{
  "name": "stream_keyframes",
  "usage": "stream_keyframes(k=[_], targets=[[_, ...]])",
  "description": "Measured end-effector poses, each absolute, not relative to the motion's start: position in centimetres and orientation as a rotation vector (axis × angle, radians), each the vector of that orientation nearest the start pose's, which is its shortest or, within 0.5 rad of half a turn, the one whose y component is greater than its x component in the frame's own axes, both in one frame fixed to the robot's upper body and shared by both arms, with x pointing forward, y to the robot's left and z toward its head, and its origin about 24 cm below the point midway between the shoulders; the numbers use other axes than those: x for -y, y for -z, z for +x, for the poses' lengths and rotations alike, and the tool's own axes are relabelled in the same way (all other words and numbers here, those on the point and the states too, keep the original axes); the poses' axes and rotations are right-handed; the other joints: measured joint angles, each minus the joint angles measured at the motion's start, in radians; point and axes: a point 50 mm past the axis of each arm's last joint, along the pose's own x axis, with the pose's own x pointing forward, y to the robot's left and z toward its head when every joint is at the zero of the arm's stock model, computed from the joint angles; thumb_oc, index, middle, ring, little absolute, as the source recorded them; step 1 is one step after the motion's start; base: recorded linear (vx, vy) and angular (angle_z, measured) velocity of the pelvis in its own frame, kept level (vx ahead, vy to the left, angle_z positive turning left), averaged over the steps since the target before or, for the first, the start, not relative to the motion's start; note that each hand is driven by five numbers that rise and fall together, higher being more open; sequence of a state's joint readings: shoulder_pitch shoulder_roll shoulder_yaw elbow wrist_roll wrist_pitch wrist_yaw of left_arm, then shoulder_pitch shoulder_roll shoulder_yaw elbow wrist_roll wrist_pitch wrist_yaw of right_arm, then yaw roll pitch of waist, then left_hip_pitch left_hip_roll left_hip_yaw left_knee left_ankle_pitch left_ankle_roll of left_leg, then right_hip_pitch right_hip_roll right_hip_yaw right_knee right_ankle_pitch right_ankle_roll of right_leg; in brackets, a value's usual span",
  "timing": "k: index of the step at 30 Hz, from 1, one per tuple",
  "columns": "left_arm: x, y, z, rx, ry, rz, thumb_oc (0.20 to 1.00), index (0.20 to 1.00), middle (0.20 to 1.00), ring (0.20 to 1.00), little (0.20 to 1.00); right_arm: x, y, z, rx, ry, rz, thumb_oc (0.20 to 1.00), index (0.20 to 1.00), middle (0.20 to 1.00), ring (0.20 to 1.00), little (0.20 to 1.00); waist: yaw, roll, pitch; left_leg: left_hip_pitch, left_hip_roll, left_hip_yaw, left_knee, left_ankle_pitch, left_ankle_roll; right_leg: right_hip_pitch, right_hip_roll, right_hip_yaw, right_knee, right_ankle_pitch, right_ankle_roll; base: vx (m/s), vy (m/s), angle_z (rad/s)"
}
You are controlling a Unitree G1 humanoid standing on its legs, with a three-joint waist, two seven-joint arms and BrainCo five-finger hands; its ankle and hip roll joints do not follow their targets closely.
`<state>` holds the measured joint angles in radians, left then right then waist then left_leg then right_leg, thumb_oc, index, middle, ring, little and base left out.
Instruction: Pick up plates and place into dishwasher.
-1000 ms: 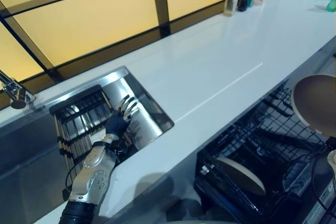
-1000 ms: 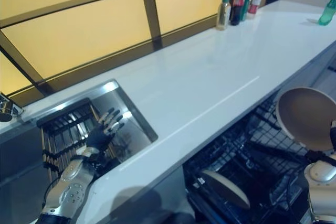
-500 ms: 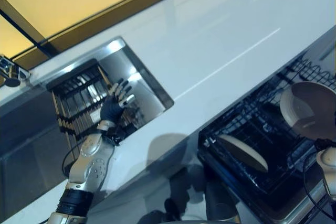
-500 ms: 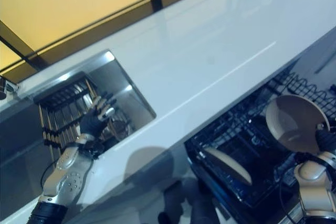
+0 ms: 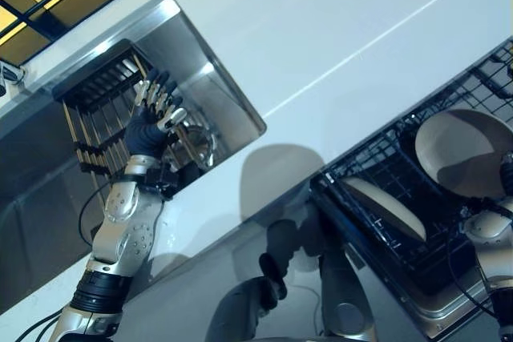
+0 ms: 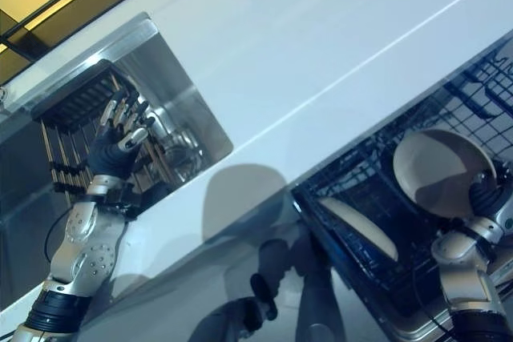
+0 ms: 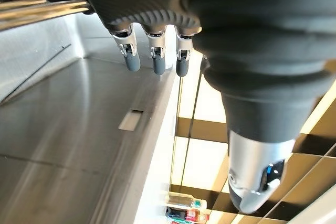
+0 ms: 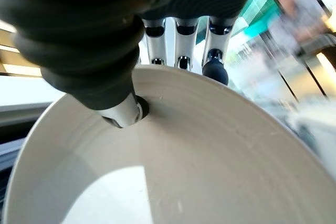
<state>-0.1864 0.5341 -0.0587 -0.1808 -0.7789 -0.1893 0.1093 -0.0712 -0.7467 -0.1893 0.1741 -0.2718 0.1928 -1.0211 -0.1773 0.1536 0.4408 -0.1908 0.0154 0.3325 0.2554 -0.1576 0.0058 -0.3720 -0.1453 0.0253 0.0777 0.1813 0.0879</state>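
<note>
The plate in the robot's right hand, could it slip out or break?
Probably stiff and breakable: the plate looks like smooth glazed ceramic. It might slip, since the right hand pinches only its rim, thumb inside. It hangs over the dishwasher rack, so a drop could chip it.

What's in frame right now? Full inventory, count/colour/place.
Plate in hand: 1, beige, over the dishwasher rack, pinched at its rim.
Plate in rack: 1, beige, tilted in the dishwasher rack.
Dishwasher rack: 1, black wire, pulled out below the counter.
Counter: 1, white, behind the rack and beside the sink.
Sink: 1, steel, set in the counter.
Drying rack: 1, dark bars, in the sink.
Bottles: several, colours mixed, at the counter's far end.
Left hand: open, over the sink.
Right hand: shut on the held plate.
</note>
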Motion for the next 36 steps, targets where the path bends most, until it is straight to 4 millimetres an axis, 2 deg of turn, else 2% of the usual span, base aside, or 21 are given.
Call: stream_keyframes(k=[2, 7, 19, 25, 29, 34, 36], targets=[[-20.9, -16.2, 27.0, 0.452, 0.097, -0.294, 1.000, 1.000, 1.000, 1.000, 1.000, 36.5, -15.7, 22.0, 0.357, 1.360, -1.083, 0.200, 0.200, 0.200, 0.200, 0.200, 0.001, 0.020, 0.010, 0.000, -0.003, 0.000, -0.007, 0.000, 0.000, 0.001, -0.001, 0.001, -0.009, 0.002, -0.001, -0.01, 0.069, 0.00], [-20.9, -15.8, 26.5, 0.438, 0.086, -0.300, 1.000, 1.000, 1.000, 1.000, 1.000, 37.0, -17.6, 21.5, 0.423, 1.495, -1.146, 0.200, 0.200, 0.200, 0.200, 0.200, 0.000, 0.051, 0.024, 0.008, -0.015, 0.008, -0.038, 0.008, -0.002, 0.000, -0.001, 0.005, -0.027, 0.008, 0.005, 0.00, 0.063, -0.04], [-20.6, -15.4, 26.0, 0.439, 0.081, -0.326, 1.000, 1.000, 1.000, 1.000, 1.000, 37.3, -20.2, 20.8, 0.509, 1.574, -1.246, 0.200, 0.200, 0.200, 0.200, 0.200, -0.003, 0.070, 0.035, 0.048, -0.039, 0.023, -0.103, 0.037, 0.005, 0.003, -0.015, 0.021, -0.032, 0.009, 0.013, 0.01, 0.018, -0.03], [-20.5, -15.3, 26.1, 0.439, 0.083, -0.337, 1.000, 1.000, 1.000, 1.000, 1.000, 37.2, -20.0, 21.1, 0.480, 1.513, -1.249, 0.200, 0.200, 0.200, 0.200, 0.200, -0.003, 0.075, 0.036, 0.059, -0.050, 0.025, -0.125, 0.046, 0.010, 0.001, -0.022, 0.026, -0.030, 0.007, 0.018, 0.00, 0.040, 0.00], [-20.5, -15.2, 26.1, 0.445, 0.083, -0.341, 1.000, 1.000, 1.000, 1.000, 1.000, 36.6, -19.0, 21.6, 0.465, 1.408, -1.252, 0.200, 0.200, 0.200, 0.200, 0.200, -0.004, 0.078, 0.034, 0.059, -0.054, 0.026, -0.128, 0.049, 0.013, 0.000, -0.026, 0.027, -0.030, 0.008, 0.020, -0.01, 0.054, 0.00], [-20.5, -14.9, 26.1, 0.449, 0.078, -0.351, 1.000, 1.000, 1.000, 1.000, 1.000, 33.9, -16.6, 23.3, 0.467, 1.146, -1.298, 0.200, 0.200, 0.200, 0.200, 0.200, -0.010, 0.085, 0.029, 0.081, -0.065, 0.037, -0.160, 0.063, 0.016, 0.001, -0.030, 0.039, -0.028, 0.007, 0.026, 0.02, 0.058, -0.04], [-20.8, -14.5, 26.0, 0.444, 0.067, -0.352, 1.000, 1.000, 1.000, 1.000, 1.000, 33.0, -16.2, 23.7, 0.487, 1.063, -1.299, 0.200, 0.200, 0.200, 0.200, 0.200, -0.027, 0.085, 0.029, 0.094, -0.068, 0.044, -0.170, 0.066, 0.018, 0.008, -0.032, 0.042, -0.027, 0.007, 0.028, 0.03, 0.044, -0.05]])
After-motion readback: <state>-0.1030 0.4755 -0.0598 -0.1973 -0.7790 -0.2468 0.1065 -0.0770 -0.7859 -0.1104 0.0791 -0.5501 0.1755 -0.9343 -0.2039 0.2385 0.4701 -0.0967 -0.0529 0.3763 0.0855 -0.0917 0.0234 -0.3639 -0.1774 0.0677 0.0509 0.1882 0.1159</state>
